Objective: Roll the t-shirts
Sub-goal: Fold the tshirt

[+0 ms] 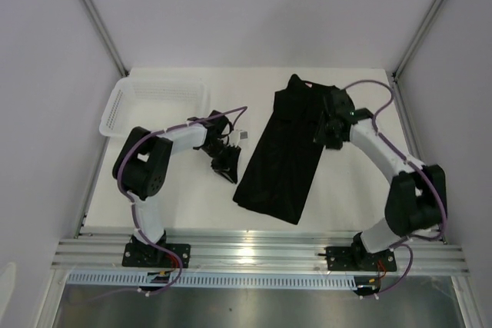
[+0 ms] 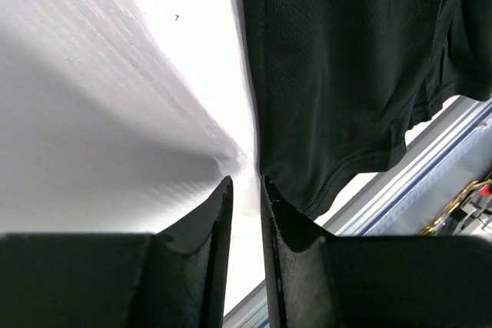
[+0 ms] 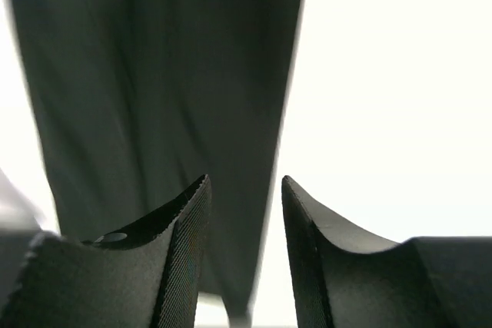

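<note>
One black t-shirt [image 1: 280,151] lies folded into a long strip on the white table, running from the far middle toward the near edge. My left gripper [image 1: 227,168] is low, just left of the shirt's near left edge. In the left wrist view the gripper [image 2: 246,183] has a narrow gap with only table between the fingers, and the shirt's hem [image 2: 346,74] lies just right of the right fingertip. My right gripper [image 1: 323,132] hovers at the shirt's far right edge. In the right wrist view it [image 3: 244,183] is open, with the shirt's edge [image 3: 169,74] beneath the gap.
A white mesh basket [image 1: 154,101] stands at the far left of the table [image 1: 192,205]. White enclosure walls close the left, right and back. An aluminium rail [image 1: 254,255] runs along the near edge, also seen in the left wrist view [image 2: 430,159].
</note>
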